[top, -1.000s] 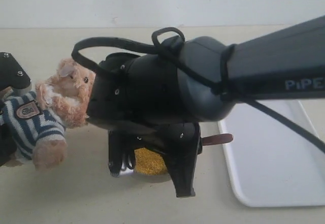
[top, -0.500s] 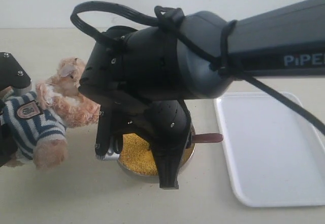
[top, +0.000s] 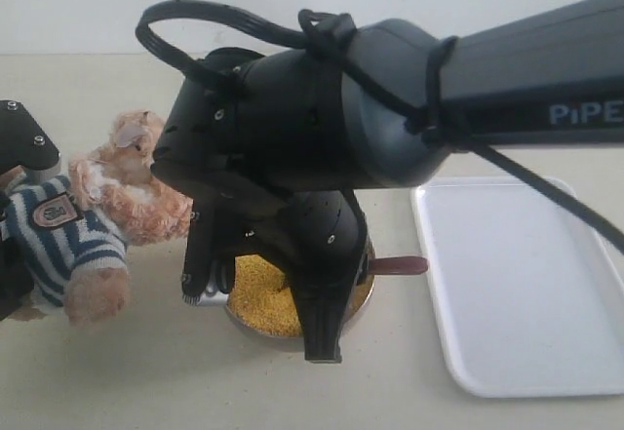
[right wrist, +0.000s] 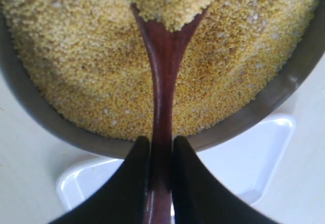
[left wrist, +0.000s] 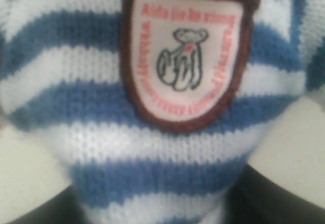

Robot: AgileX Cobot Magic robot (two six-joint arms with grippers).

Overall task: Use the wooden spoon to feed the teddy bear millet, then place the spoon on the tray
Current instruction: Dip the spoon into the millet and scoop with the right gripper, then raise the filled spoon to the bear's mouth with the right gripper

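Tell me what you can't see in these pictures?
Wooden spoon scoop: buried under millet, right wrist view.
Badge writing: blurred, left wrist view.
Teddy bear legs: cut off by exterior view's left edge.
Metal bowl: mostly behind right arm, exterior view.

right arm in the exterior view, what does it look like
The right arm is a bulky, rounded matte-black shell with small screws. A black cable loops over it and wraps around the shell. Pale lettering reads "PiPE", cut off by the frame. Its tool has black tapering fingers.
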